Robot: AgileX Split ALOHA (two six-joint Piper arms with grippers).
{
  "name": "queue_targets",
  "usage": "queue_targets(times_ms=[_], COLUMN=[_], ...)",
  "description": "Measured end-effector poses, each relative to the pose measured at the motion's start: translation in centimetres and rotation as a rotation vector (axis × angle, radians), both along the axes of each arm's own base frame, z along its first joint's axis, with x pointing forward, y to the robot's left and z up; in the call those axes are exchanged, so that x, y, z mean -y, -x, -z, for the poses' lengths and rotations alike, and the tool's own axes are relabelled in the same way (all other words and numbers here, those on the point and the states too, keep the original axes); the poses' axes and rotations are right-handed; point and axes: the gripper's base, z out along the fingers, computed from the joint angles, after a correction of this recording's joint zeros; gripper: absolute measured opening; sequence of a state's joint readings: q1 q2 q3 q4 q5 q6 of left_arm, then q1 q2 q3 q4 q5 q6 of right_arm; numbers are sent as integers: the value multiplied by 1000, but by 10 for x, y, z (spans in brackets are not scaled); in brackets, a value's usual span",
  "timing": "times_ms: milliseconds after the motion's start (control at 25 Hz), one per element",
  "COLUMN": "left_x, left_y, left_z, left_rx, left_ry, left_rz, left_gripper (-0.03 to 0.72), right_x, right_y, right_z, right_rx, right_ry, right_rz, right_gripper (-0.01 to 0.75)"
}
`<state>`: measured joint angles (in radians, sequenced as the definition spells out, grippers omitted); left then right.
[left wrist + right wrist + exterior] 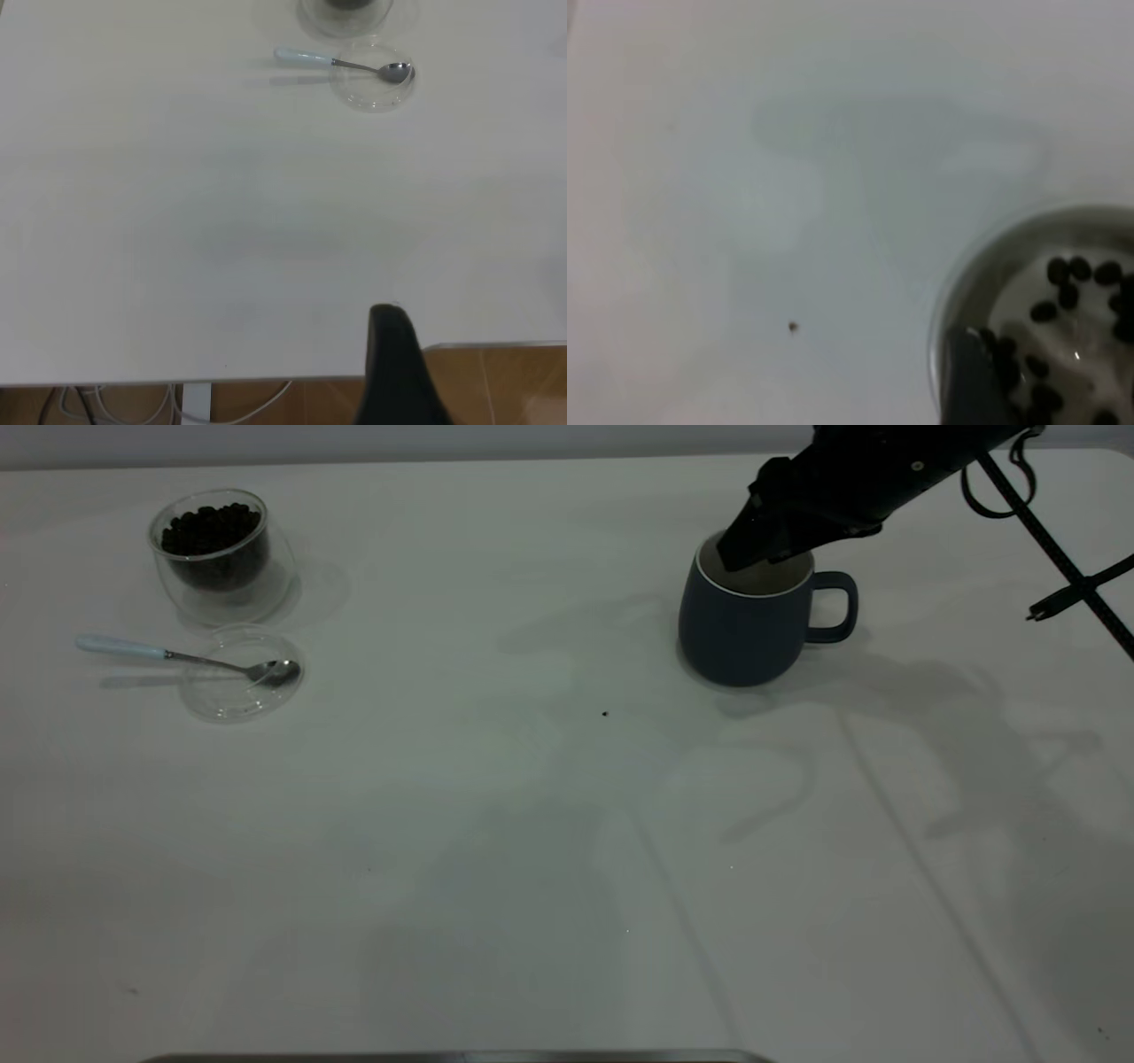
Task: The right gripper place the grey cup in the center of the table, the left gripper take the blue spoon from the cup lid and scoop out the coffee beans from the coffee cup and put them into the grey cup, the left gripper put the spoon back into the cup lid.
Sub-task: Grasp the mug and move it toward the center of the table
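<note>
Right end effector (764,549) tips visible at the mouth of the grey cup (749,624) — coffee cup (345,11) cut off by frame edge

One grey cup (744,633) on the table (532,850), one coffee cup (217,553), one cup lid (232,691), one blue spoon (177,657). Coffee beans (213,530) — too many to count in the glass, with more of them in the mug. One stray dark speck (605,713).

Far left, the coffee cup (220,549) stands behind the cup lid (241,673); the blue spoon (186,657) rests in it; the grey cup (749,624) stands far right.
</note>
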<state>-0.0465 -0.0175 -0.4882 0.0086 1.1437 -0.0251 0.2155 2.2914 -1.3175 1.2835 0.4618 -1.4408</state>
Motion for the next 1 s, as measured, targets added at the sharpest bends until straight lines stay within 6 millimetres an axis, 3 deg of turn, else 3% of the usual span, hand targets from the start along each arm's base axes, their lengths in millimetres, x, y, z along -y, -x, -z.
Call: queue_targets(times_ms=[520,1000], left_x=[0,0], left_y=[0,0], left_z=[0,0], left_rx=[0,0], left_ry=[0,0], left_rz=[0,0], left_gripper=[532,532], right_x=[-24,-30], right_y=[5,4], right_z=[16,37], right_rx=[10,10], right_ry=[-37,-71], right_rz=[-9,66], right_gripper=[406,406])
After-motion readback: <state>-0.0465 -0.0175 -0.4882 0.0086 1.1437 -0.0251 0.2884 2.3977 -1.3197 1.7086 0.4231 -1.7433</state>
